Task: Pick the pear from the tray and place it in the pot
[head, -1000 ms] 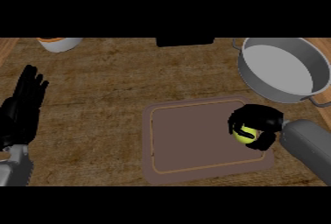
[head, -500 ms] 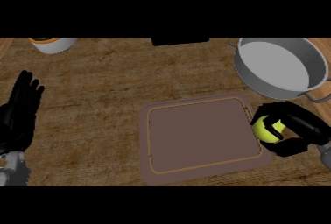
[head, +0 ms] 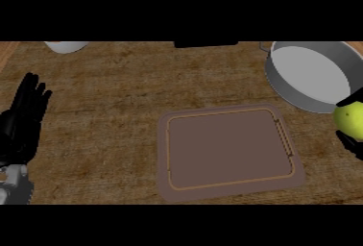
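The pear [head: 350, 120] is held at the view's right edge, off the tray [head: 227, 149], by the right hand [head: 350, 143] curled round it, just beside the pot [head: 308, 72], whose rim could be struck if too little height is gained

Brown, wood-grained counter [head: 106, 96] across the whole view, mottled with darker streaks. Along the far edge, a white dish [head: 66, 46] toward the left and a black block [head: 205, 43] near the middle, both cut off.
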Motion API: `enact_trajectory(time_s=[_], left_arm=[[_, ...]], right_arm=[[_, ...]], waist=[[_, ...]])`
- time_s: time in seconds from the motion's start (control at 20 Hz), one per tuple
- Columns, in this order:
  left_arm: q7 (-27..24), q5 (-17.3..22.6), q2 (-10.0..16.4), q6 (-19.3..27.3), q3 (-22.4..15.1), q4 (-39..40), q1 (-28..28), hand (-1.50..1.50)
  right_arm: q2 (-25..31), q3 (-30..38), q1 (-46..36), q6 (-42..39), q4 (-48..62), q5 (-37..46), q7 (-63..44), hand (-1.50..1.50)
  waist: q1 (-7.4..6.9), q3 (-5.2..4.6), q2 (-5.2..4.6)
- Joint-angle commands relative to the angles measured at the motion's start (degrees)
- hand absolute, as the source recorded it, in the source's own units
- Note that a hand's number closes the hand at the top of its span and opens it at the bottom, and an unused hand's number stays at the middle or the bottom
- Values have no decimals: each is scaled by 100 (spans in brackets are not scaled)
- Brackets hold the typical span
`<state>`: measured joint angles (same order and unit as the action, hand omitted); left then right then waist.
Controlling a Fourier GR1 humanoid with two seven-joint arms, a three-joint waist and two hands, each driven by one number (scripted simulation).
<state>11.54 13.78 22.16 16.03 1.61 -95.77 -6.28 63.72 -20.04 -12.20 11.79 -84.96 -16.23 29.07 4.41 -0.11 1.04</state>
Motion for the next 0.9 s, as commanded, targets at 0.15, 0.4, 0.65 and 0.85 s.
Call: enact_trajectory(time_s=[0.15, 0.4, 0.65, 0.85], left_arm=[[-70, -173, -195, -150, -205, -129, 22, 0], [-227, -320, -407, -200, -172, 740, -815, 0], [-249, -482, -713, -71, -441, 321, -472, 0], [-162, -254, -388, -395, -38, 510, -668, 0]], right_arm=[[505, 1267, 617, -312, -151, -790, -561, 150], [-260, 1222, -267, -744, 1093, -307, -514, 150], [-814, 1116, -1441, -1181, 2707, 156, -282, 150], [-1108, 1265, -1831, -950, 3434, 566, 189, 150]], waist=[[-359, 8, -82], [-481, 11, -132], [-649, 16, -157], [-602, 15, -151]])
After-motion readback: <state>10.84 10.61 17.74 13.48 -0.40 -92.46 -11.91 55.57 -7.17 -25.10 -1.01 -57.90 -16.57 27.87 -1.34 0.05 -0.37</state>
